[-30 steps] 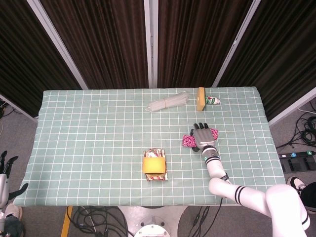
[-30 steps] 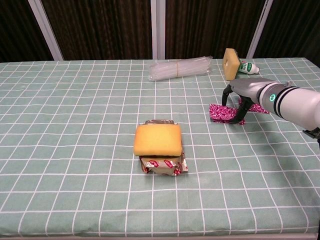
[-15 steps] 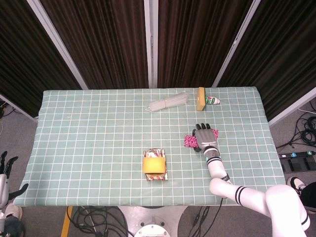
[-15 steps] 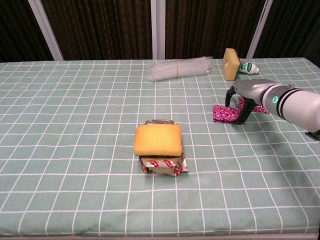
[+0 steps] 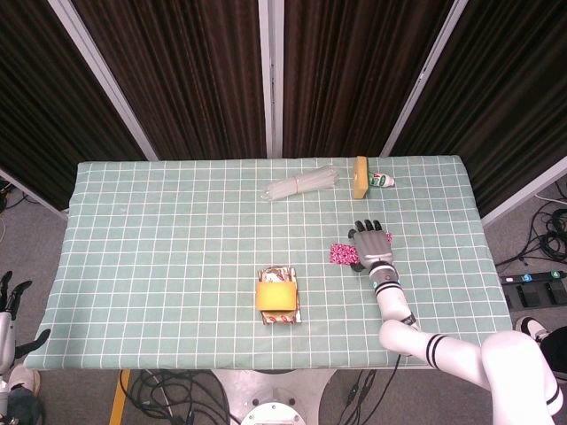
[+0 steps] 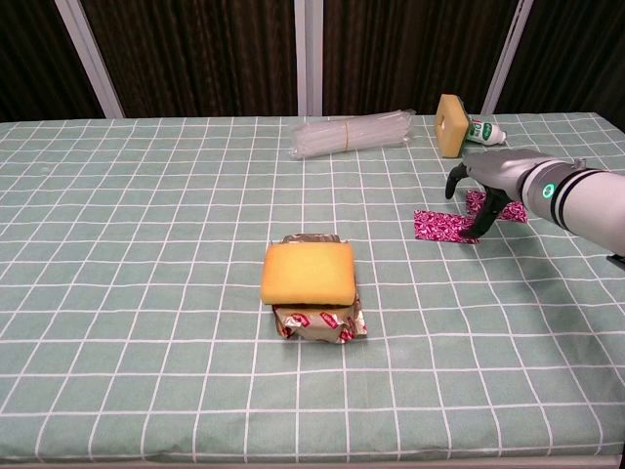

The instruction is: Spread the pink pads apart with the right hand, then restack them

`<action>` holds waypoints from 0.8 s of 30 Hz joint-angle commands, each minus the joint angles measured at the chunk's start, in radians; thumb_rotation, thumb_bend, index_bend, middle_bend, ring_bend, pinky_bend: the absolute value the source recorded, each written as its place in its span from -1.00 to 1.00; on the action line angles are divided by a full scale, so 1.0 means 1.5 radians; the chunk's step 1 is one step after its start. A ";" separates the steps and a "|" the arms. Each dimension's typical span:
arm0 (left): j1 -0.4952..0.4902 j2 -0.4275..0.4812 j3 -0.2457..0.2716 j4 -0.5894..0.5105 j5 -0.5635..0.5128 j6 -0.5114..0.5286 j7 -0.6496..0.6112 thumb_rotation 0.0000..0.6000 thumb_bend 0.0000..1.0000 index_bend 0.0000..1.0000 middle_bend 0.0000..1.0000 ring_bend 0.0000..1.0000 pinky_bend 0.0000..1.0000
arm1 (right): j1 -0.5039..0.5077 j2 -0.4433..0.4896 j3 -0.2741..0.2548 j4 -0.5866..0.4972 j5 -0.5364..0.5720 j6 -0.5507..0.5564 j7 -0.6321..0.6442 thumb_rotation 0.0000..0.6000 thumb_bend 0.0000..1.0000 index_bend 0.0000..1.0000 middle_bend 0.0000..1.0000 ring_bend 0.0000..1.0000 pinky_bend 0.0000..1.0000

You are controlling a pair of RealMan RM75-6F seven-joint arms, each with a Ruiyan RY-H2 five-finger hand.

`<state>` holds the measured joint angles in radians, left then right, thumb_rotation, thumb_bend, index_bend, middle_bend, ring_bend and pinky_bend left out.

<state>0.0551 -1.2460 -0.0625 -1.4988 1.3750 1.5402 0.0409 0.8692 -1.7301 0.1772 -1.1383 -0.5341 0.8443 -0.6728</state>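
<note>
R hand (image 5: 370, 245) sits palm-down over the pink pads (image 6: 444, 226), fingers spread a bit and curved down, fingertips (image 6: 480, 229) on or just at the pads' right part. It grips nothing; it looks like a press or touch from above, though actual contact is hard to confirm from the chest view. R forearm runs back toward the near right corner of the table.

Pads lie flat in the right half of the table, well in from the right edge, about midway between far and near edges. One pad pokes out to the left of the hand, mostly visible; a second bit (image 6: 501, 206) shows behind/right of the fingers, toward the far side. Can't tell if the two overlap under the hand.

L hand (image 5: 11, 305) hangs off the near left corner, above table level, fingers apart, empty.

Table (image 5: 159, 266) wears a green cloth w/ white grid. Near the middle, closer to the near edge: a yellow sponge (image 6: 309, 273) lying on top of a foil snack pack (image 6: 320, 320). By the far edge, right of centre: clear plastic bundle (image 6: 350, 133), an upright yellow block (image 6: 450, 125), and a small tube (image 6: 484, 131) just beside it. Dark curtains (image 5: 177, 71) w/ pale poles behind; cables (image 5: 549, 230) on the floor to the right.
</note>
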 commanded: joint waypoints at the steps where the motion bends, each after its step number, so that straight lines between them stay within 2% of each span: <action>1: -0.001 0.000 0.000 0.000 0.001 0.000 0.001 1.00 -0.59 -0.56 -0.82 -0.82 -0.75 | -0.003 0.013 0.009 0.008 0.007 0.004 0.005 0.75 -0.68 -0.50 -0.85 -1.00 -1.00; 5: -0.001 0.000 0.000 -0.004 0.001 0.000 0.005 1.00 -0.59 -0.56 -0.82 -0.81 -0.75 | 0.001 0.012 0.013 0.048 0.029 -0.009 -0.007 0.76 -0.68 -0.50 -0.85 -1.00 -1.00; 12: 0.000 0.005 0.000 -0.013 -0.002 0.001 0.014 1.00 -0.59 -0.56 -0.82 -0.82 -0.75 | 0.009 -0.030 0.014 0.151 0.060 -0.058 -0.017 0.76 -0.68 -0.50 -0.85 -1.00 -1.00; 18: 0.000 0.007 0.000 -0.018 -0.005 -0.001 0.019 1.00 -0.59 -0.56 -0.82 -0.82 -0.75 | 0.013 -0.065 0.019 0.219 0.060 -0.092 -0.012 0.76 -0.69 -0.50 -0.86 -1.00 -1.00; 24: 0.000 0.007 0.000 -0.017 -0.005 -0.003 0.019 1.00 -0.59 -0.56 -0.82 -0.82 -0.75 | 0.015 -0.082 0.026 0.255 0.050 -0.102 -0.010 0.75 -0.69 -0.48 -0.86 -1.00 -1.00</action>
<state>0.0549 -1.2361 -0.0619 -1.5238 1.3677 1.5362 0.0692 0.8912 -1.8484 0.2138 -0.7607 -0.4568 0.6950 -0.6892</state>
